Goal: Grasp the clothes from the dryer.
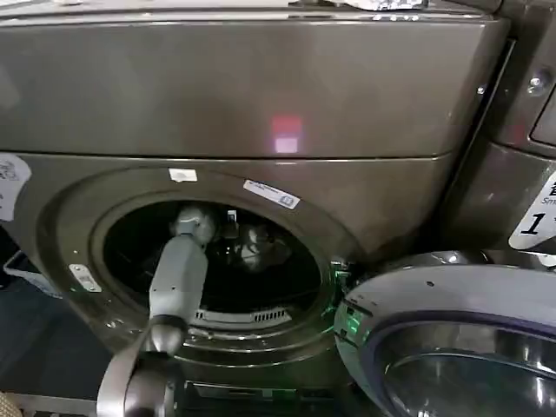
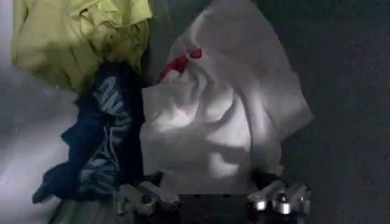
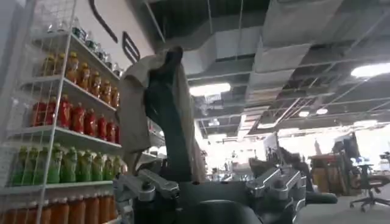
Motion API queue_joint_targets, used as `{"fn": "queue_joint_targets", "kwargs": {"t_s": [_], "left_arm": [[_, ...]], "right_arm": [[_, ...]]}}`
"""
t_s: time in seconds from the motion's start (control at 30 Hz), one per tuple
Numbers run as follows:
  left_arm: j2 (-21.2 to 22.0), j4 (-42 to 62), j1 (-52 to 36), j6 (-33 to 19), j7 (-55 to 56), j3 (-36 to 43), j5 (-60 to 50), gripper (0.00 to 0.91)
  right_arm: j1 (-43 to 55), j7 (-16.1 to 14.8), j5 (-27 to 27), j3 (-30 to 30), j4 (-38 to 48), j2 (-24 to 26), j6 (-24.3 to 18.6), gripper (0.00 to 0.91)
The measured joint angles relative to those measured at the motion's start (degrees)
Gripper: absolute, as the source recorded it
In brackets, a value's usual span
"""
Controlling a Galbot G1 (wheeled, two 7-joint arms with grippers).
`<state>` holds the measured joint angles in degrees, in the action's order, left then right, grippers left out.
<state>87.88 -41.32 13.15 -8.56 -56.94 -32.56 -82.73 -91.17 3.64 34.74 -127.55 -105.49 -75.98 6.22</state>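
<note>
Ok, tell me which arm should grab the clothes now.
Left. Its end effector is already inside the dryer drum, open, fingers either side of the white garment. The right end effector faces the room, away from the clothes.

A large "1" is readable on the white label (image 1: pixel 536 219) on the neighbouring machine's front, with tiny letters above it, perhaps "Sm", cut off at the edge. The navy garment (image 2: pixel 100 146) just beyond the left gripper (image 2: pixel 213 199) bears pale lettering, too folded to read. The dryer (image 1: pixel 261 104) ring's white stickers (image 1: pixel 271 194) are illegible.
</note>
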Motion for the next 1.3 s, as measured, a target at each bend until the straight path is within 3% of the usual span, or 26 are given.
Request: {"fn": "queue_joint_targets", "kwargs": {"t_s": [0.73, 1.07, 1.3], "left_arm": [[-0.8, -4.7, 2.5, -0.5, 0.1, 0.4, 5.4, 0.000], [-1.1, -14.2, 7.0, 4.5, 9.0, 1.8, 20.6, 0.000], [0.0, -20.6, 10.8, 11.9, 23.8, 2.8, 35.2, 0.000]], "right_arm": [[0.7, -0.2, -0.2, 0.7, 0.2, -0.1, -0.2, 0.907], [1.1, -0.5, -1.0, 1.2, -0.4, -0.2, -0.2, 0.907], [1.2, -0.5, -2.0, 2.0, -0.8, -0.2, -1.1, 0.907]]}}
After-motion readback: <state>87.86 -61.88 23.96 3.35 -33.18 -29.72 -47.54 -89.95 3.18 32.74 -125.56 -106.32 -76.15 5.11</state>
